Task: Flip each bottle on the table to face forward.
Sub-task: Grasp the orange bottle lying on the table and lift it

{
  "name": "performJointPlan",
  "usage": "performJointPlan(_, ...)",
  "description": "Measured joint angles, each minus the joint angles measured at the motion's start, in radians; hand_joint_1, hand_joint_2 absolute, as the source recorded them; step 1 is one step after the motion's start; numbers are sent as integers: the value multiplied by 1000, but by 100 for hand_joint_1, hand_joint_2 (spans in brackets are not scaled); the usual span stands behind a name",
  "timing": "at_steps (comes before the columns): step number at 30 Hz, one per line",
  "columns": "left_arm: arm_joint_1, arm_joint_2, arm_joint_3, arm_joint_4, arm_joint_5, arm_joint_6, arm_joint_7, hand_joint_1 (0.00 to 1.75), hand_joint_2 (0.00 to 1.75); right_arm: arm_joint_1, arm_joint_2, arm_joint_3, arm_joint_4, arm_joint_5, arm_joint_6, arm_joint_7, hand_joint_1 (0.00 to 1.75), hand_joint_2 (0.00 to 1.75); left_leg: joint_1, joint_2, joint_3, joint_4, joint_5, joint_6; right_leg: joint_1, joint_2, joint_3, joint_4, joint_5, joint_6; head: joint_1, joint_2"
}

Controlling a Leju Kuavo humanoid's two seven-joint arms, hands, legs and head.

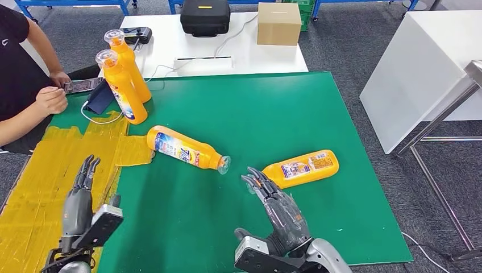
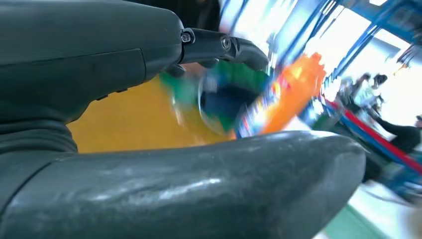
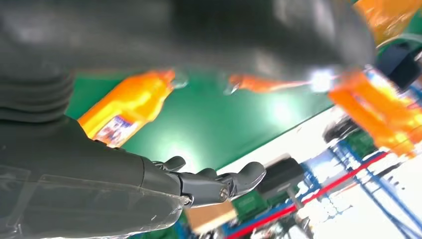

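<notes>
- The green mat-covered table [image 1: 239,114] spreads across most of the head view, with a patch of yellow tape [image 1: 40,187] over its left part.
- A white table [image 1: 216,51] stands just behind it, bearing a black case [image 1: 205,17], a brown cardboard box [image 1: 279,23] and a small black device [image 1: 138,36].
- A person in a black shirt [image 1: 12,62] sits at the left edge, one hand [image 1: 51,100] holding a phone [image 1: 83,85].
- The right hand [image 1: 277,207] hovers above the green surface with its fingers [image 1: 257,181] stretched forward and apart, holding nothing; the fingertips lie near the cap end of the right lying bottle without touching it.
- The left hand [image 1: 79,200] hangs over the yellow tape, fingers straight and close together, empty.
- Two upright orange plastic bottles [image 1: 123,77] with clear caps stand side by side at the far left of the green table, close to the person.
- An orange bottle with a blue-and-white label [image 1: 185,148] lies on its side near the table's middle, its clear cap pointing toward the right hand.
- A second orange bottle [image 1: 301,168] lies on its side to the right, label facing up, just beyond the right hand's fingertips.
</notes>
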Motion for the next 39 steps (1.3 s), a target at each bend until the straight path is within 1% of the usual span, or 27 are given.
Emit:
performJointPlan(3,8,-52,47,-62,388,-242,-14,0,0,35,-30,-39,-15,72,-38,24,0,175,0,-1,-1,0,0,0,0,0,0,0,0,0,0,0)
performJointPlan(4,12,-69,60,-87,474,-306,-13,0,0,45,-43,-63,-18,89,-44,30,0,175,0,0,-1,0,0,0,-1,0,0,0,0,0,0,0)
performJointPlan(5,18,-86,70,-112,537,-359,-11,0,0,52,-57,-92,-20,103,-40,33,0,175,-1,0,-1,0,0,0,-1,0,0,0,0,0,0,0)
performJointPlan(7,30,-111,77,-156,618,-432,-4,0,0,59,-85,-165,-17,126,-12,35,0,175,-2,0,-1,0,0,1,-3,0,0,0,0,0,0,0)
performJointPlan(10,49,-133,71,-204,691,-494,12,0,0,59,-118,-284,4,153,41,23,0,175,-3,0,-1,0,-1,1,-3,0,0,-1,0,0,0,0)
performJointPlan(13,68,-142,51,-238,748,-527,24,0,0,54,-145,-394,44,164,95,5,0,175,-3,-1,-1,0,-1,1,-3,0,0,-1,0,0,0,0)
performJointPlan(16,74,-143,33,-261,781,-542,25,0,0,29,-178,-481,101,174,142,-10,0,175,-3,0,-1,0,-1,1,-3,0,1,-1,0,0,0,0)
performJointPlan(18,74,-143,27,-270,792,-547,25,0,0,3,-199,-522,145,182,164,-23,0,175,-3,0,-1,0,-1,1,-3,0,1,-1,0,0,0,0)
performJointPlan(21,73,-143,22,-276,801,-553,24,0,0,-36,-216,-556,202,188,184,-37,0,175,-2,0,0,0,-1,1,-3,0,1,-1,0,0,0,0)
performJointPlan(24,69,-143,21,-277,809,-556,25,0,0,-71,-220,-566,252,190,193,-42,0,175,-2,0,0,0,0,1,-2,0,1,0,0,0,0,0)
performJointPlan(31,58,-143,19,-277,816,-558,29,0,0,-130,-210,-567,335,194,198,-43,0,175,-1,-1,-1,0,0,1,-2,0,0,0,0,0,0,0)
performJointPlan(34,41,-143,17,-276,823,-561,41,0,0,-175,-194,-555,380,203,210,-44,0,175,-1,1,-1,0,0,1,-2,0,1,0,0,0,0,0)
performJointPlan(39,15,-143,8,-276,847,-567,56,0,0,-254,-159,-498,464,227,223,-45,0,175,-2,0,0,0,1,1,-2,0,1,0,1,1,0,0)
